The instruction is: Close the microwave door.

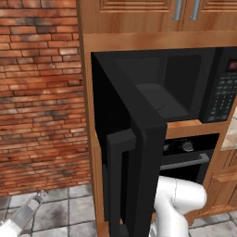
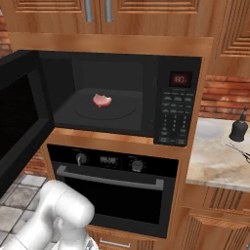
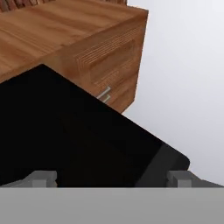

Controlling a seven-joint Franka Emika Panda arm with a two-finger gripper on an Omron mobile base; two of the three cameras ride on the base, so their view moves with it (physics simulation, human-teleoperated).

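The microwave [image 2: 122, 93] is a black built-in box with a dark cavity and a keypad panel [image 2: 176, 107] with a red display. Its door [image 1: 139, 152] stands swung wide open to the left, edge-on in the left base view, with the thick vertical bar handle [image 1: 118, 185] on its outer face. In the right base view the door [image 2: 19, 122] juts out at the left edge. In the hand view my gripper [image 3: 111, 179] is open, fingertips [image 3: 43, 178] set wide apart, well short of the glossy black door panel [image 3: 74, 135].
A pink piece of meat [image 2: 102, 100] lies on the microwave's turntable. A black oven [image 2: 117, 190] with knobs sits below. A stone counter [image 2: 219, 161] at the right carries a plate [image 2: 209, 129] and a dark bell-shaped object [image 2: 239, 128]. A brick wall [image 1: 41, 92] stands left; wooden cabinets [image 3: 100, 57] hang above.
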